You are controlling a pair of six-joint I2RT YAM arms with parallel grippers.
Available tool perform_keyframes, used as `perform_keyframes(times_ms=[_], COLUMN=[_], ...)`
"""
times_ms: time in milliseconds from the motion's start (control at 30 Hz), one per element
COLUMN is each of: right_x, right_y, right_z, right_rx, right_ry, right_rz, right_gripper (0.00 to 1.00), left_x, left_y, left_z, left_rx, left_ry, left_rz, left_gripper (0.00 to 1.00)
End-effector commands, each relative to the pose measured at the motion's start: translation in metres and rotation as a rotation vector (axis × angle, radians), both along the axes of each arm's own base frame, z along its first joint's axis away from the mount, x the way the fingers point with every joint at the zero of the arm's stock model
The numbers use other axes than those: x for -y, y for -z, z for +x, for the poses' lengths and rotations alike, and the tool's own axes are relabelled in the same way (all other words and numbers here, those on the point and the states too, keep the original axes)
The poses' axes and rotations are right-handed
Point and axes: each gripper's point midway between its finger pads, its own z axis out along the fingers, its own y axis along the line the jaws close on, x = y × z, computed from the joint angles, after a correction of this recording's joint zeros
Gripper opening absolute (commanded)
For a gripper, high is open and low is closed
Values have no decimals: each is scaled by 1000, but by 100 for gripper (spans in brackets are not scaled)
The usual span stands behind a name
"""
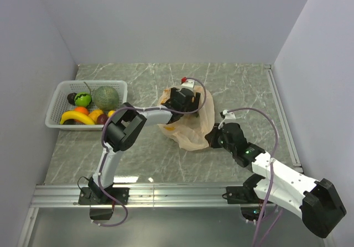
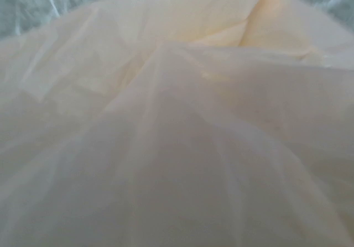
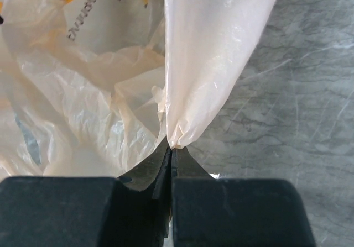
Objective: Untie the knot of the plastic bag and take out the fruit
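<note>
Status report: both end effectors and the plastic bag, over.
Right end effector shut on plastic bag edge. Left end effector at bag, jaws open. Nothing blocking.

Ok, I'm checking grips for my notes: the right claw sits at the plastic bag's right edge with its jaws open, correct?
Not quite. The right claw is at that edge of the plastic bag, but its jaws are shut, not open, pinching a fold of the film between the tips. The right wrist view shows this.
</note>
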Motion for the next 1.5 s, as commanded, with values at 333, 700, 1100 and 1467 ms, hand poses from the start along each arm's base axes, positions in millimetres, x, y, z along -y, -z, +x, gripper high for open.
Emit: perform_keyframes(times_ms=[333,700,1100,1467], right_x=[0,-1,-61,-130], right_y=[-19,-114,-154,-116], right_z=[-7,-4,87,123], right_rx=[15,228,331,253], right_ry=[-39,-175,-379,-666], right_rz=[-32,-100,-181,-62], right_gripper=[0,69,80,69], left_x=[-58,-77,-88,-85], left_y=[38,-30,-64,-63], left_z=[-55,-122,-137,-144], left_rx=[-301,-247,-166,-168], left_ry=[-59,39,83,104], left_rz=[74,-8,-62,-108], left_gripper=[81,99,99,99])
